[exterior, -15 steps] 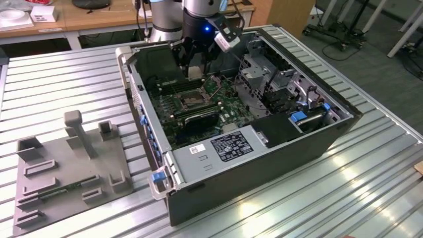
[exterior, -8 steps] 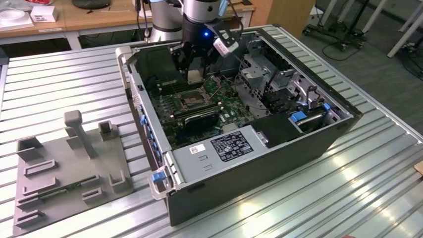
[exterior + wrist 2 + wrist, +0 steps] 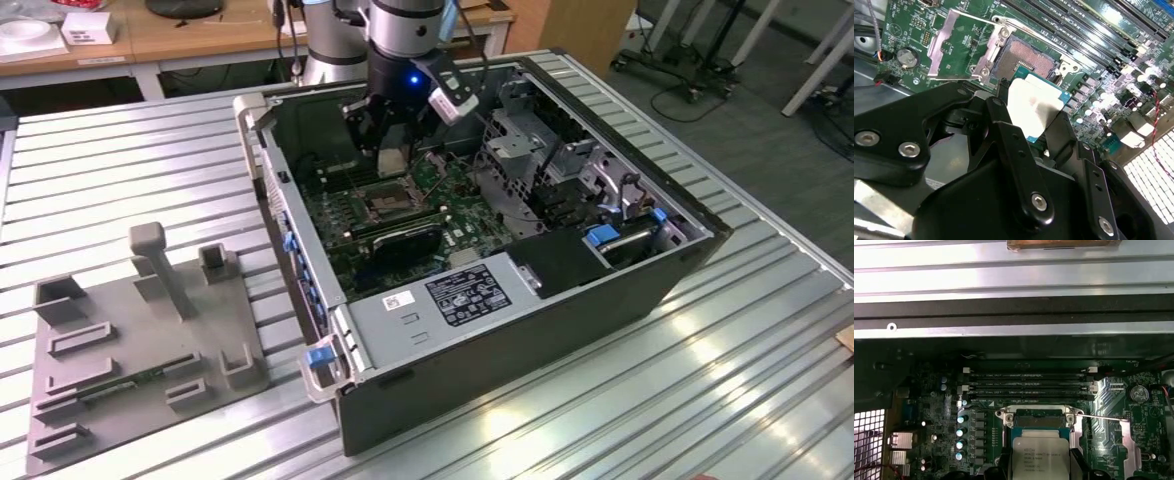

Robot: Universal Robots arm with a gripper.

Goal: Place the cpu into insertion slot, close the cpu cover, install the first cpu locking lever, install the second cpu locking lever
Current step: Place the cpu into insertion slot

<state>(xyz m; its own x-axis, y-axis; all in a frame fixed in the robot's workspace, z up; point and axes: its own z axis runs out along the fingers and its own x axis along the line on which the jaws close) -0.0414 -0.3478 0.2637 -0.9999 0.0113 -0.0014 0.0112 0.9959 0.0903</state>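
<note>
My gripper (image 3: 390, 158) hangs inside the open computer case, shut on the cpu (image 3: 1034, 105), a pale square chip held flat between the black fingers (image 3: 1004, 130). The insertion slot (image 3: 1026, 59) lies uncovered just beyond the chip, its dark centre ringed by a metal rim. In the exterior view the slot (image 3: 384, 203) sits a little below the gripper. The cpu cover (image 3: 940, 47) is swung open and rests on the green board beside the slot. In the first wrist view the cpu (image 3: 1040, 455) hovers at the near edge of the slot (image 3: 1039, 416), and a thin locking lever (image 3: 1101, 417) stands off to one side.
The computer case (image 3: 534, 330) lies open on a slatted metal table (image 3: 747, 400). Long black memory slots (image 3: 1026, 385) run beside the socket. A drive cage (image 3: 534, 150) and cables crowd the exterior view's right. A grey fixture plate (image 3: 134, 340) lies at the exterior view's left.
</note>
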